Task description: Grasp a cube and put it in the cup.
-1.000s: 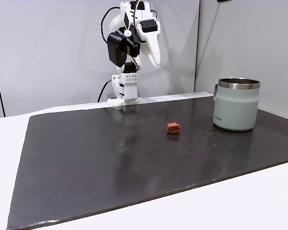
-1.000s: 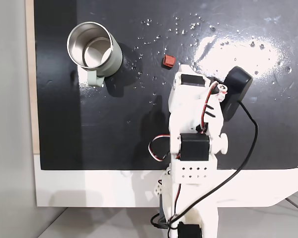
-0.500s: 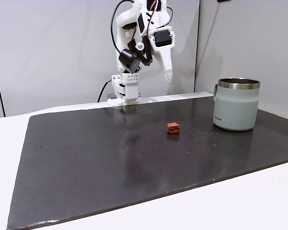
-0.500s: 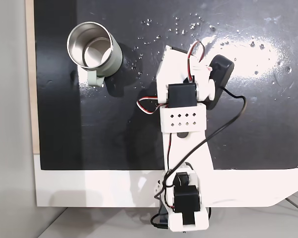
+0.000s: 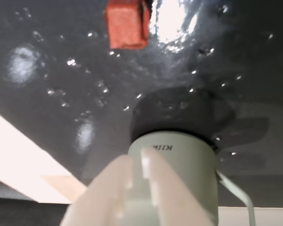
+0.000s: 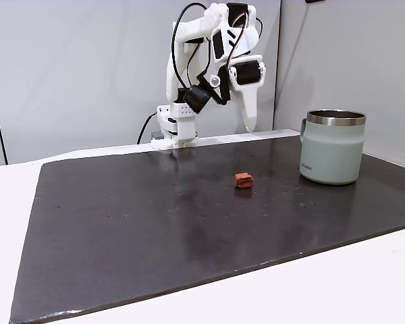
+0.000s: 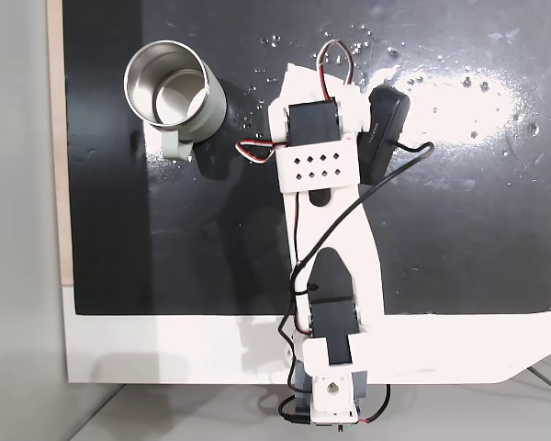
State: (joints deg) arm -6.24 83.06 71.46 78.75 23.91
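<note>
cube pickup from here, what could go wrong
The cube is tiny and lies loose on the glossy dark mat, so a slightly off closing could nudge it away. The gripper hangs high with its fingers together; it must open before descending. The cup stands nearby, so a wide swing might clip it.

A white table (image 6: 364,283) carries a dark, glossy mat (image 6: 155,229) that covers most of it; in a fixed view the white shows along the near edge and at 9 o'clock. On the mat lies the cube (image 6: 244,179), near the middle, with the cup (image 6: 334,147) standing upright at about 3 o'clock from it, well apart. The arm's base (image 6: 174,131) sits on the white strip beyond the mat's far edge, at about 11 o'clock from the cube. In a fixed view from above, the cup (image 7: 173,99) stands at 10 o'clock on the mat (image 7: 165,239), handle toward 6 o'clock. In the wrist view the cube (image 5: 127,23) lies at 12 o'clock, the cup (image 5: 174,165) at 6.
</note>
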